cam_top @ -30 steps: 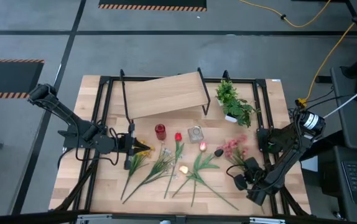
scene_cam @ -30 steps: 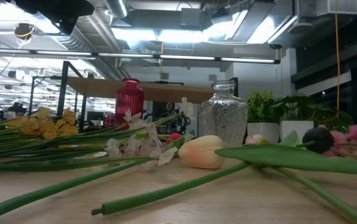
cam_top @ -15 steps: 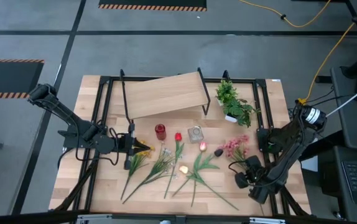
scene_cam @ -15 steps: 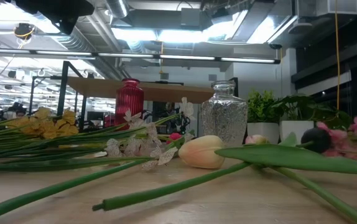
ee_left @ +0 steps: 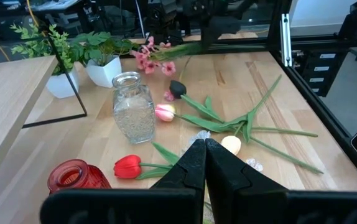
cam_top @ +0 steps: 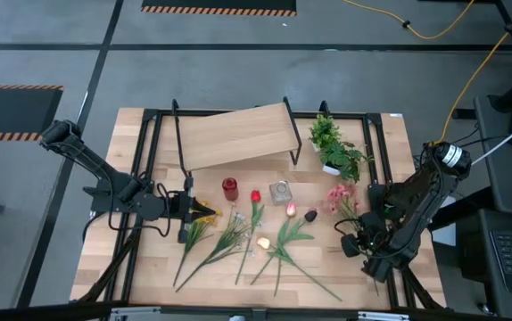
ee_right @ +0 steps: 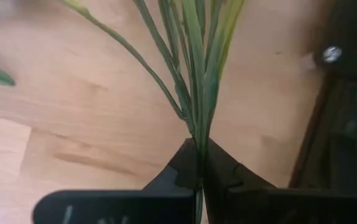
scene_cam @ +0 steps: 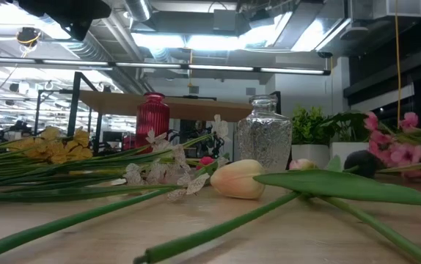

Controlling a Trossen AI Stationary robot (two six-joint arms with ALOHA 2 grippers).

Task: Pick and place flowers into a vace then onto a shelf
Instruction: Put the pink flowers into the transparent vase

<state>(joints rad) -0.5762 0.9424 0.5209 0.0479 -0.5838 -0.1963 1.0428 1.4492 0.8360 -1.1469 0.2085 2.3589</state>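
My right gripper (cam_top: 358,237) hangs over the table's right side, shut on a spray of pink flowers (cam_top: 338,196), whose heads also show raised in the low view (scene_cam: 390,147). My left gripper (cam_top: 189,207) hovers shut above the yellow flowers (cam_top: 201,220) and holds nothing. Several more flowers lie flat on the tabletop: a white spray (cam_top: 234,234), a red tulip (cam_top: 256,196), a cream tulip (cam_top: 262,242) and a dark maroon bud (cam_top: 311,217). A red vase (cam_top: 230,187) and a glass vase (cam_top: 280,191) stand upright in front of the shelf (cam_top: 234,135). My right gripper pinches the pink spray's bundled green stems (ee_right: 197,127) between its two fingers, low on the stems and away from the heads. The fingers come steeply from above. The spray is lifted, its leaves fanning out beyond the fingertips and its pink heads (ee_left: 155,59) clear of the table.
A bushy green potted plant (cam_top: 334,147) stands at the far right next to the shelf. Black frame rails (cam_top: 374,169) run along the table's sides. Bare wood lies along the near right of the tabletop (cam_top: 327,267).
My right gripper has risen and drawn toward the table's far edge, tipping a little. The pink spray has come up with it: its heads, which lay on the wood beside the maroon bud, now hang clear of the table. The maroon bud shifted slightly.
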